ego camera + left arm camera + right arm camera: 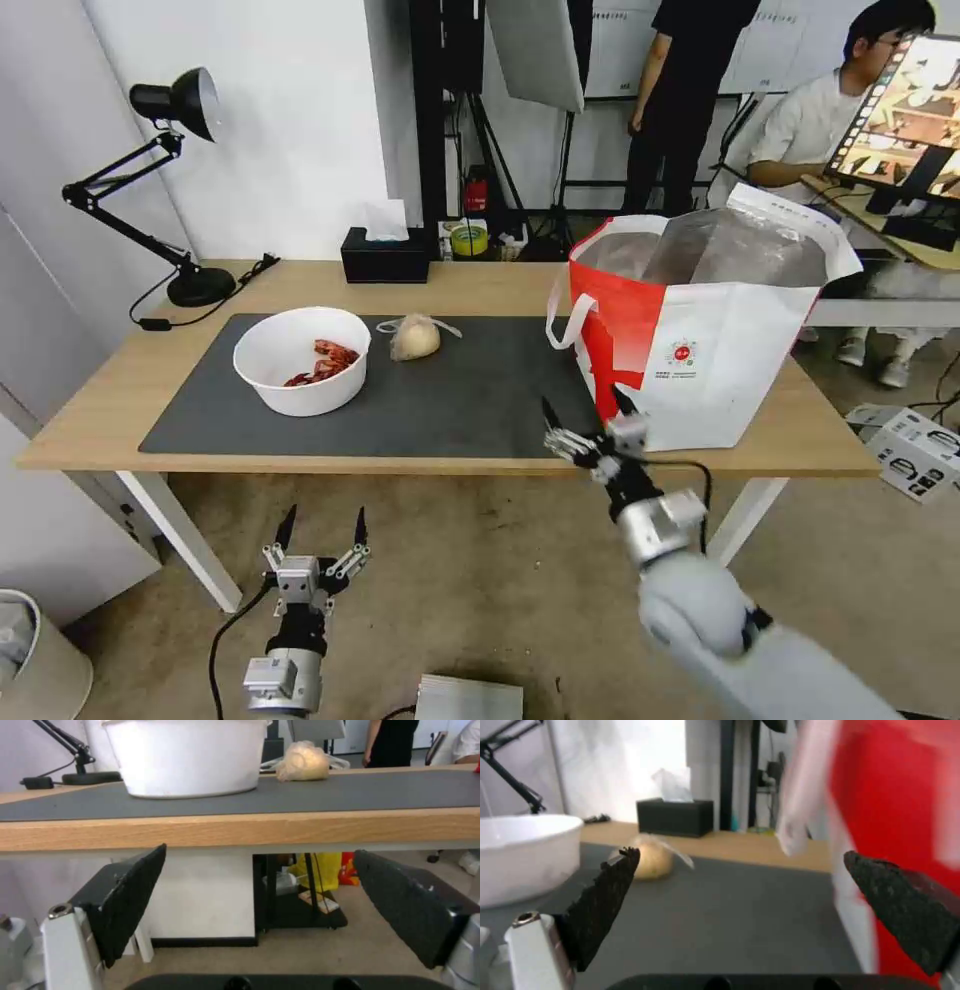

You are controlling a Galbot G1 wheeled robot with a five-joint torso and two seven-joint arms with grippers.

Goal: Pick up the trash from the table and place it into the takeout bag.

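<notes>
On the dark grey mat of the table (120,405) stands a white round bowl (301,360) holding red shell scraps. Beside it lies a small clear bag with a beige lump (415,337). The takeout bag (700,335), white and red with foil lining, stands open at the table's right end. My right gripper (585,408) is open, empty, over the mat's front edge just left of the takeout bag. In the right wrist view the bowl (525,855), the beige lump (652,860) and the red bag wall (890,813) lie ahead. My left gripper (322,527) hangs open below the table's front edge.
A black tissue box (384,256) sits at the table's back edge and a black desk lamp (150,180) at the back left. A grey bin (30,660) stands on the floor at left. People and a monitor are behind the table at right.
</notes>
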